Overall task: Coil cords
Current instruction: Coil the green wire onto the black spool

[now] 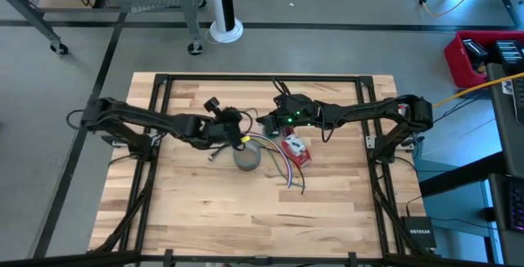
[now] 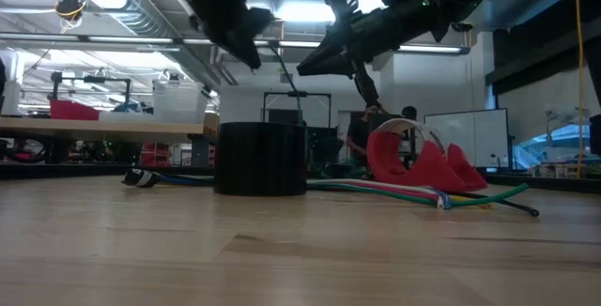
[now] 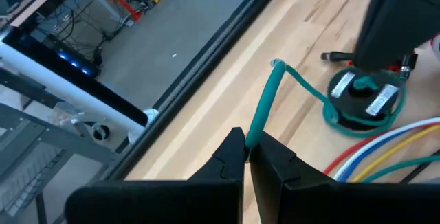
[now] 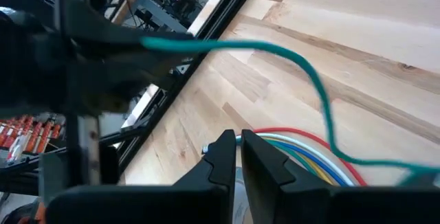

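A thin green cord runs from my left gripper down to the table's middle. My left gripper is shut on one stretch of it; in the high view that gripper hangs over the grey tape roll. The cord's other part is wound into a small ring on the table below my right gripper, whose fingers stand almost together. Both grippers are up off the table. My left gripper pinches a thick green stretch of the cord between its two fingertips. The cord leaves the fingers lengthwise, lifted clear, bends at a pale tip and runs on to the ring. My right gripper is empty; the green ring lies on the table. The free strand sags slackly toward my left gripper.
A bundle of red, yellow, blue, white and green cords lies on the table beside the tape roll, next to a red object. A dark plug with its cable lies left of the roll. The table's near half is bare wood.
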